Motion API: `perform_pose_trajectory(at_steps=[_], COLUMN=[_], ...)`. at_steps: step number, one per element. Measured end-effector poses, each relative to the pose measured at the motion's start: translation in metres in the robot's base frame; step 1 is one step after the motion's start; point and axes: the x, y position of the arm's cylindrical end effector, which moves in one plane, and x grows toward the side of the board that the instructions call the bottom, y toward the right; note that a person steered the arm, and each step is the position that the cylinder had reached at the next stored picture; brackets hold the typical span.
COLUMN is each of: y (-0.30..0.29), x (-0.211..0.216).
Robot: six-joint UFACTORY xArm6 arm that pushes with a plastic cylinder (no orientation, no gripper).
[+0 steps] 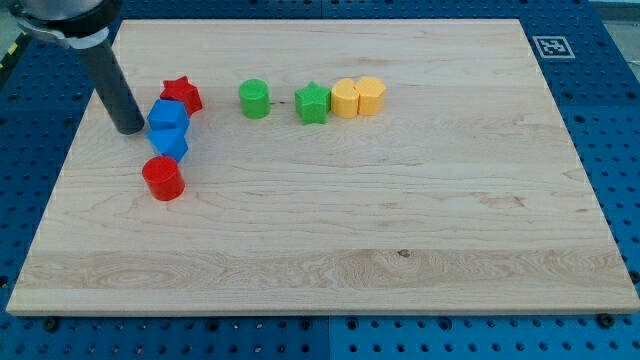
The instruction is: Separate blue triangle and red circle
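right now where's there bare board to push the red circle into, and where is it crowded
Free: all the board below the red circle and to the view's right of it, under the row of green circle, green star and two yellow blocks. Crowded: the top left, where my tip stands beside the blue blocks and red star.

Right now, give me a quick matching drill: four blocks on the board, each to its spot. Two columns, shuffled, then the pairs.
Blocks:
1. red star
2. red circle
3. green star
4. green circle

Spots:
A. just left of the two yellow blocks
B. alone between the two stars
C. below the two blue blocks, at the view's bottom of the cluster
D. just above the blue blocks, up and right of my tip

Pairs: 1-D, 2-C, 3-A, 4-B
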Motion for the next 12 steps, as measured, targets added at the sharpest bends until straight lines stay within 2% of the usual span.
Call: perform_pose_trajectory(at_steps=[4, 5, 7, 9, 10, 12], y=[0.016, -0.029, -0.038, -0.038, -0.032, 0.044], x=[0.0, 0.011, 0.056, 0.059, 0.059, 0.06])
